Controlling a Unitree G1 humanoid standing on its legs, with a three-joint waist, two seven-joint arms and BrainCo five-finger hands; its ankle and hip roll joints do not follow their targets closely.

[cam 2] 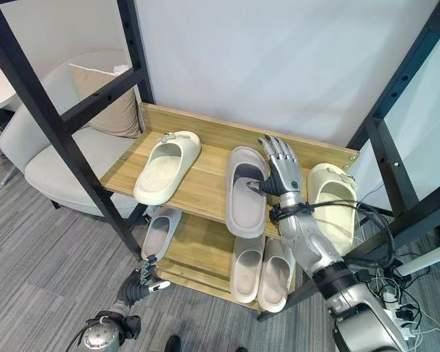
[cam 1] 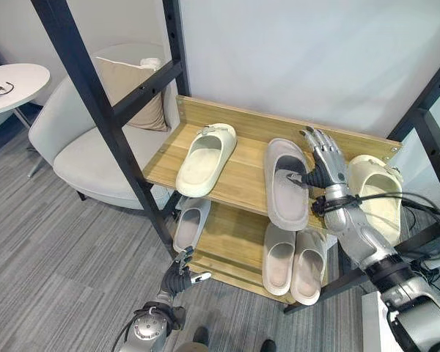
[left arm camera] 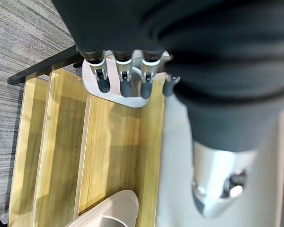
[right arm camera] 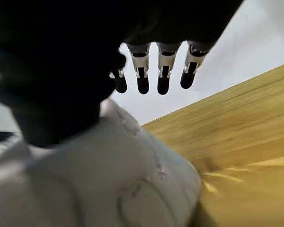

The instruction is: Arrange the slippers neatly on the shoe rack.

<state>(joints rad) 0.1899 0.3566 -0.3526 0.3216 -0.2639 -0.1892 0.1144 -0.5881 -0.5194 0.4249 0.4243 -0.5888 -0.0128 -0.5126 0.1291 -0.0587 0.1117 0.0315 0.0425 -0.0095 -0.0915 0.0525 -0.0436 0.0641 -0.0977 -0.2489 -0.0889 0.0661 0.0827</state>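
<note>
Right hand (cam 1: 324, 165) fingers straight, thumb tip touching grey slipper (cam 1: 285, 183) on shoe rack (cam 1: 242, 178) top shelf | cream slippers (cam 1: 206, 159) (cam 1: 378, 196) either side | left hand (cam 1: 180, 277) fingers relaxed, low near floor beside lower shelf

The shoe rack (cam 1: 227, 183) is showing pale wood shelves with a visible grain and a soft satin sheen, held in a frame (cam 1: 88, 88) of matt black metal. The grey slipper (cam 1: 286, 183) lying by the upper shelf's front edge is looking like smooth, matt moulded foam or rubber (which of the two is hard to tell), and so are the cream slipper (cam 1: 205, 158) and the pale pairs on the lower shelf. The right hand (cam 1: 324, 165) is gleaming with silver metal fingers and dull dark tips. The armchair (cam 1: 95, 147) is wearing plain woven cloth, and the floor (cam 1: 51, 249) is looking like streaked grey carpet.
</note>
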